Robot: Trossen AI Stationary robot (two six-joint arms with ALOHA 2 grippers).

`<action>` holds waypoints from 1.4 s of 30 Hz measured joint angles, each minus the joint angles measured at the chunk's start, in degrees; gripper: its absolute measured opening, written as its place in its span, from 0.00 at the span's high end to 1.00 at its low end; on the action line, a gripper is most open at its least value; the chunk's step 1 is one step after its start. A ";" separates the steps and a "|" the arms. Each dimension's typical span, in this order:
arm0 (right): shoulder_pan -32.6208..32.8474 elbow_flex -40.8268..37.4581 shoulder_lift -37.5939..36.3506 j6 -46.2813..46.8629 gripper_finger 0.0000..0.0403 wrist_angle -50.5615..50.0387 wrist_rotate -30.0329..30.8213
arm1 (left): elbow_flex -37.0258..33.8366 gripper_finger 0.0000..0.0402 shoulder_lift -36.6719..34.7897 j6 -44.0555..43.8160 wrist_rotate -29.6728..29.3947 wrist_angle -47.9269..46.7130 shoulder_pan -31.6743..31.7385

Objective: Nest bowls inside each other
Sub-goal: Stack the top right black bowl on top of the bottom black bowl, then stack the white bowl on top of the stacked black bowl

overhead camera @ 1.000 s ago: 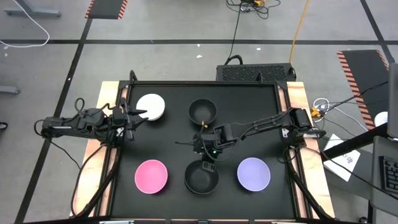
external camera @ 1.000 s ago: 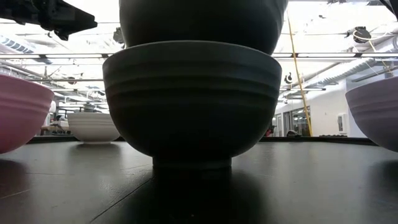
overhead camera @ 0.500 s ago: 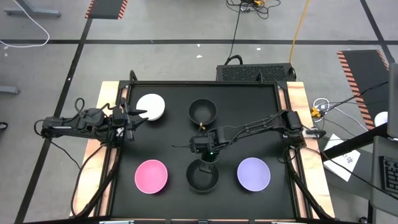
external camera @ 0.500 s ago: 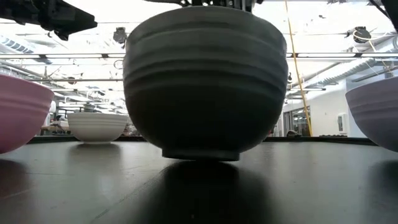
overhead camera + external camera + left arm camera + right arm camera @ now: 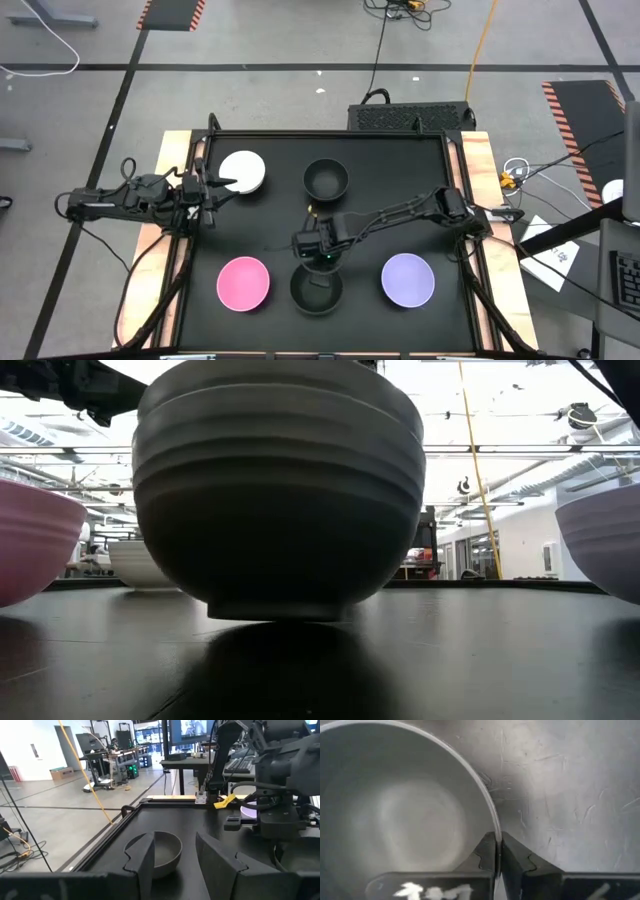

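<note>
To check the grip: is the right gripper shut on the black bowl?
Yes. The right gripper is shut on the black bowl, fingers pinching its rim.

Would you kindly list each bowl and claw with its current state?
Front black bowl: gripped at its rim.
Right claw: shut on that rim.
Left claw: open, empty, beside the white bowl.
White bowl: upright, empty.
Back black bowl: upright, empty.
Pink bowl: upright, empty.
Lavender bowl: upright, empty.

Two dark jointed arms trailing black cables, each ending in notched dark fingers [image 5: 487,855].
</note>
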 joint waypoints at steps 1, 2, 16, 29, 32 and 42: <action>0.04 0.00 0.00 0.04 1.00 0.11 0.32 | 0.00 0.63 0.00 0.00 0.00 0.01 0.00; 0.05 0.00 0.00 0.14 0.99 0.33 0.38 | 0.00 0.63 0.00 0.00 -0.02 0.00 0.00; 0.37 1.28 0.33 2.18 0.75 2.48 -0.24 | 0.00 0.63 0.00 -0.42 0.00 -0.36 0.00; 1.12 3.82 -2.66 1.41 0.69 4.47 0.84 | 0.00 0.63 0.00 -0.39 -0.02 -0.31 0.00; 1.51 3.82 -6.48 -0.83 0.69 3.66 3.73 | 0.00 0.63 0.00 -0.39 -0.04 -0.16 0.02; 4.46 -4.50 -22.43 -12.31 0.69 12.96 16.15 | 0.00 0.63 0.00 0.15 -0.02 0.45 -0.04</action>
